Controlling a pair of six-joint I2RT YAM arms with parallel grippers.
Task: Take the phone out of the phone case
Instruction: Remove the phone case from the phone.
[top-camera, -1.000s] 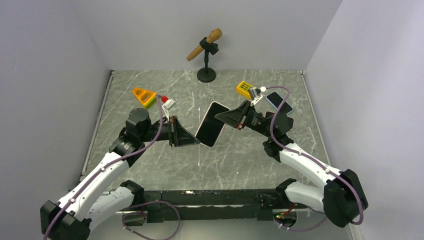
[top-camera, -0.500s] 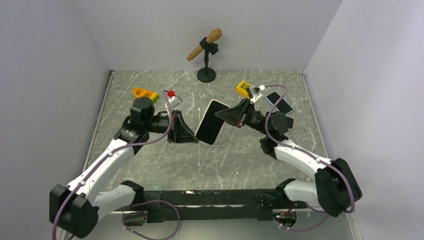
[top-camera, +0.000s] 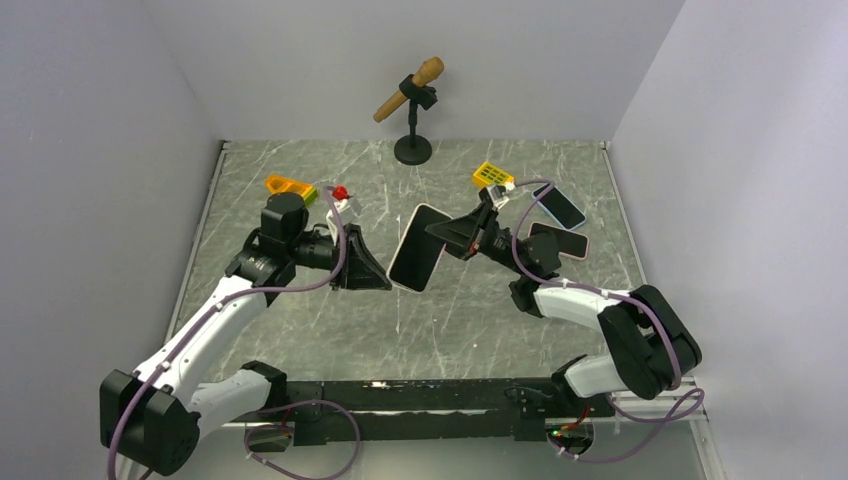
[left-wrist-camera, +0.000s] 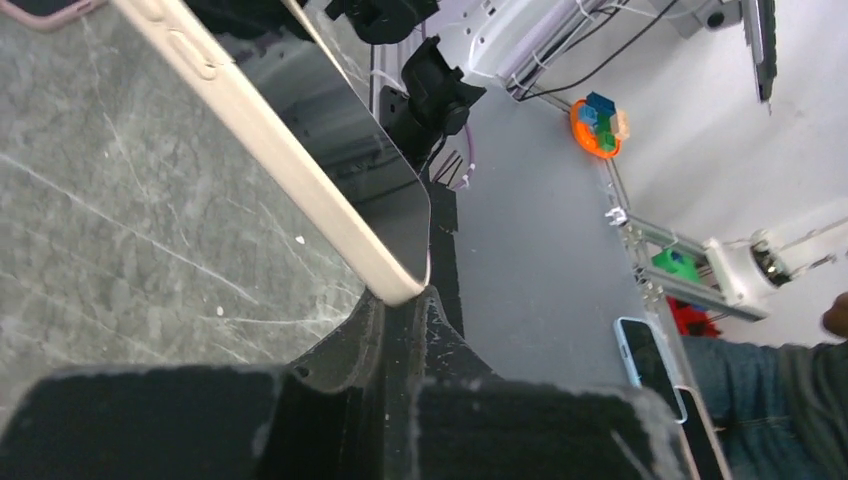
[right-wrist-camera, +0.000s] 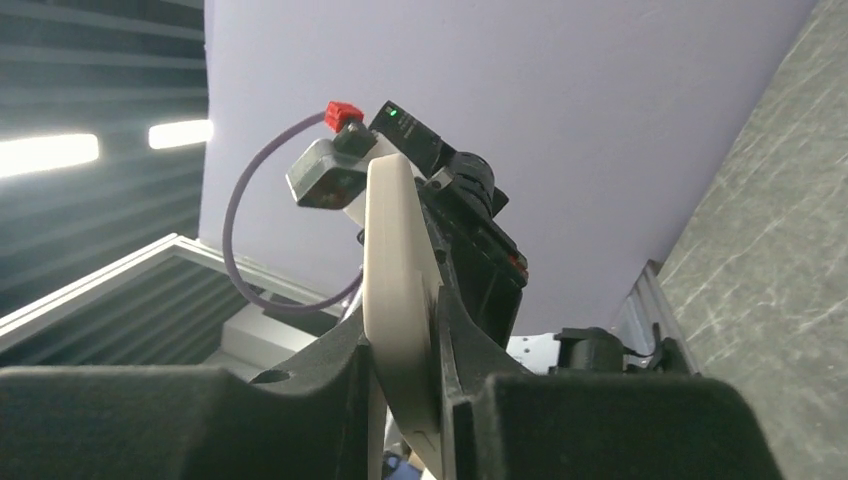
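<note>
Our left hand (top-camera: 387, 283) is clamped shut on the lower corner of the phone case (left-wrist-camera: 290, 167). Its arm reaches in from the left, forearm raised and wrist turned toward the middle of the surface (top-camera: 300, 330). Our right hand (top-camera: 433, 229) comes in from the opposite side, its two fingers pinched closed on the case's upper right edge. That arm is folded, with its elbow well above the surface.

Between the two hands the case hangs clear of the surface, near the centre. It is cream-coloured with side buttons along its rim, and the phone (top-camera: 420, 252) sits inside it — the dark glass fills the rim from edge to edge. The long axis runs from the near left, at our left hand, up and away to the far right, at our right hand. The screen is tilted toward the overhead camera.

Farther out, two loose phones (top-camera: 558, 206) lie on the surface to the right, beside the right arm. A yellow block (top-camera: 492, 174) sits behind the right hand, and an orange piece (top-camera: 290, 186) lies behind the left arm. At the back edge a wooden microphone (top-camera: 410, 88) sits on a black stand.
</note>
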